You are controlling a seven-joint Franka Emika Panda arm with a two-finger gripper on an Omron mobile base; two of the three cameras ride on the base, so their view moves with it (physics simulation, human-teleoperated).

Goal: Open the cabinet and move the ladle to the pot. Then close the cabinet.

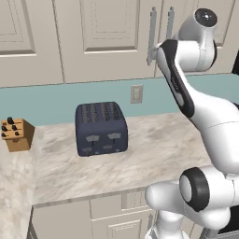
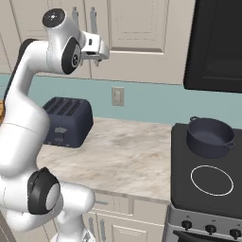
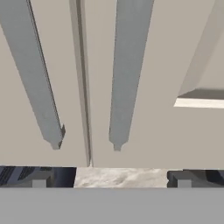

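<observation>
Far left of the toaster (image 1: 101,129), a wooden knife block (image 1: 17,134) on the counter (image 1: 154,154), out of the working path; above and right of the toaster, the cabinet (image 1: 112,28), both doors shut, seam between the two silver bar handles (image 1: 152,35) unbroken; hence ladle hidden, presumably inside, cannot be confirmed. Raised to handle height just right of the toaster's line, the gripper (image 2: 97,56), fingers spread wide and grasping nothing, lined up close to the lower handle ends, likely for a pull on one door; from the hand view, right handle (image 3: 124,74) nearest centre, left handle (image 3: 33,74) off to the side. Well right of the toaster, on the stove (image 2: 208,189), the pot (image 2: 210,137), lidless, waiting on the rear burner for the ladle.
</observation>
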